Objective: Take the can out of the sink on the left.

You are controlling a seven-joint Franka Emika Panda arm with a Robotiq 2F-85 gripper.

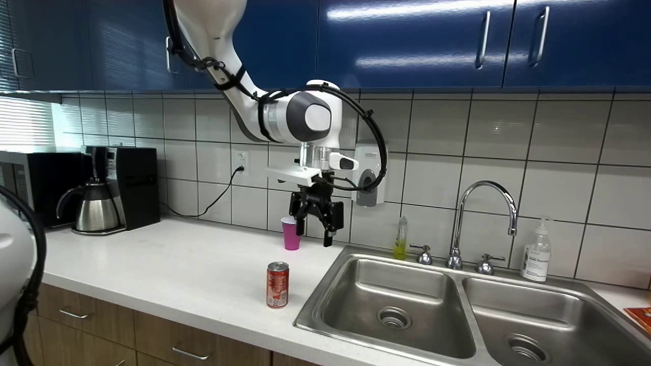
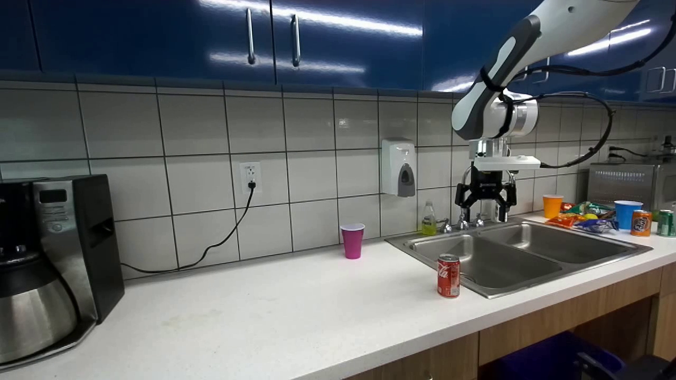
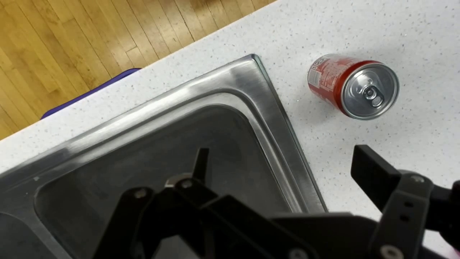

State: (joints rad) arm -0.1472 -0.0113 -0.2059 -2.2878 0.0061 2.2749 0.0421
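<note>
One red can (image 1: 277, 285), silvery top, standing upright on the white bench (image 1: 168, 264), just beside the left sink basin (image 1: 356, 305). Wrist view shows a strip of bench between can and metal rim (image 3: 278, 133): can outside the basin, not touching it. Jaws apart, fingertips (image 1: 328, 238) pointing down, hanging above the bench at the end of the arm (image 1: 315, 117). Wrist view: one side of the jaws seen over the dark basin, the other over the bench, can apart from both.

Twin basin (image 1: 508, 300) to the right. Tap (image 1: 454, 260) behind the basins, handles (image 1: 424, 255) either side; bottle (image 1: 401, 239) of yellow-green liquid to its left, clear pump bottle (image 1: 537, 259) to its right. Pink cup (image 2: 352, 243) upright near the tiled wall (image 1: 559, 193), left of the sink in both exterior views. Soap dispenser (image 2: 397, 158) mounted higher, on the tiles.

Left part of the bench, both exterior views: coffee maker (image 1: 138, 188) with steel pot (image 1: 97, 209). Beyond the sink in an exterior view: orange cup (image 2: 552, 206), blue cup (image 2: 628, 215), orange can (image 2: 641, 223), green can (image 2: 665, 222), snack packets (image 2: 597, 226) heaped between the cups.
</note>
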